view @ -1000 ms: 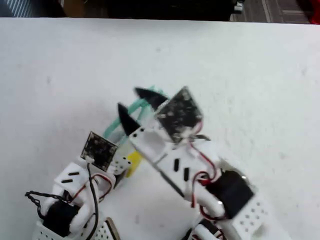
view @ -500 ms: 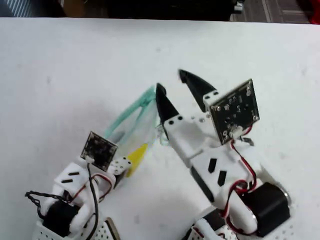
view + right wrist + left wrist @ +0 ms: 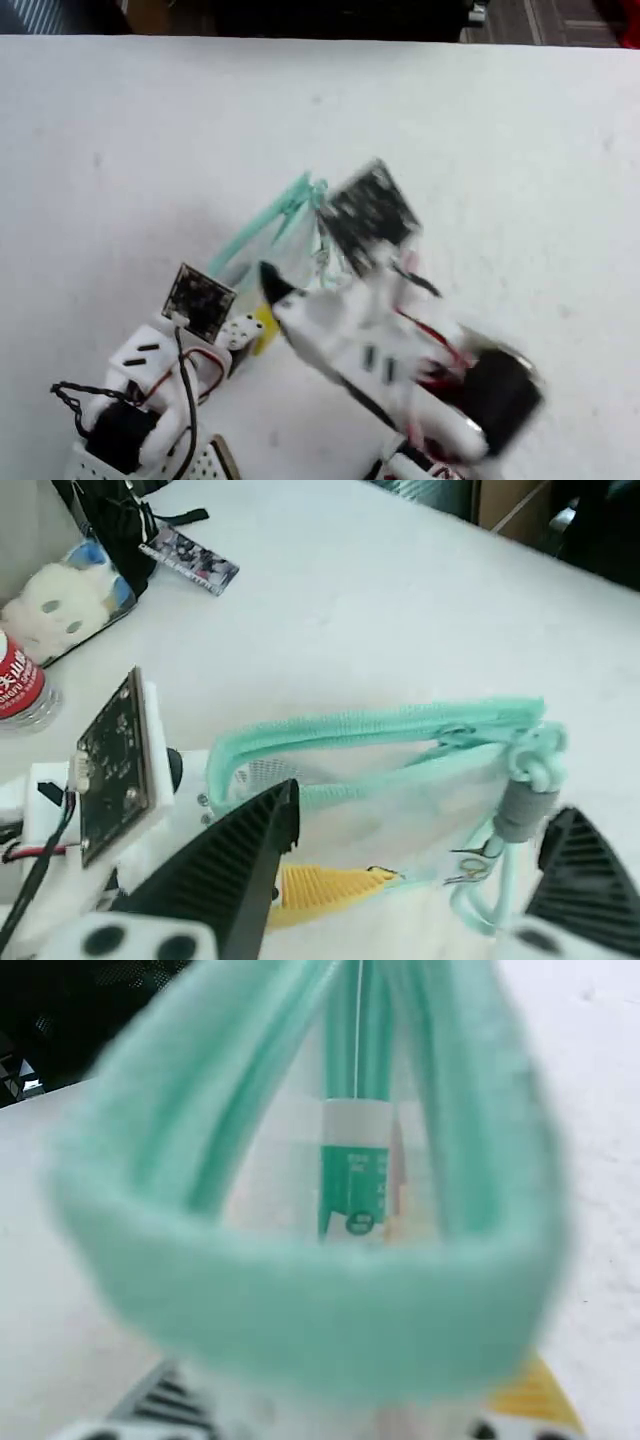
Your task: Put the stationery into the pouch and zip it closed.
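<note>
- Pouch (image 3: 262,222), mint-edged and clear, lies on the white table (image 3: 480,130) between the two arms, its mouth gaping (a green-and-white pen (image 3: 355,1185) shows inside it in the left wrist view).
- Right gripper (image 3: 427,802) hangs over the pouch, its black fingers (image 3: 235,865) spread wide, one on each side and closed on nothing; the zip pull (image 3: 518,808) lies near one fingertip.
- Left gripper (image 3: 243,328) sits at the pouch's other end; whether it grips there cannot be told.
</note>
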Action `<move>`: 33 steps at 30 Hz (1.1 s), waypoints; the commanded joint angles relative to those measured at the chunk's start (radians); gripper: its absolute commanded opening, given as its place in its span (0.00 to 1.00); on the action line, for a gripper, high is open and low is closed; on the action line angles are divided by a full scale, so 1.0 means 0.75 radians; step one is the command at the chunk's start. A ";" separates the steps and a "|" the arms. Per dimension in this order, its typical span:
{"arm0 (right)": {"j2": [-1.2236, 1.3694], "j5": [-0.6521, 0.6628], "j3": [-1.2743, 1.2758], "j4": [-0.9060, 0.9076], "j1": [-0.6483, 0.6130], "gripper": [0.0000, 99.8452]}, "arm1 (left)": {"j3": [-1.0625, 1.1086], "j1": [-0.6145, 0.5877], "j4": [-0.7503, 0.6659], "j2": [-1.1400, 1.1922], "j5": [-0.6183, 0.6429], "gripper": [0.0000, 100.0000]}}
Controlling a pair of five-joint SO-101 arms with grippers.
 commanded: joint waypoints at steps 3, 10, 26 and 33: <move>0.265 -0.068 -0.266 0.017 -0.017 0.37 | -0.014 0.019 -0.027 0.003 -0.012 0.24; 0.615 -0.205 -0.751 0.287 0.009 0.37 | -0.014 0.019 -0.027 0.003 -0.014 0.24; 0.735 -0.219 -0.718 0.361 0.073 0.37 | -0.014 0.019 -0.027 0.003 -0.010 0.24; 0.762 -0.180 -0.669 0.357 0.118 0.36 | -0.014 0.019 -0.027 0.003 -0.016 0.24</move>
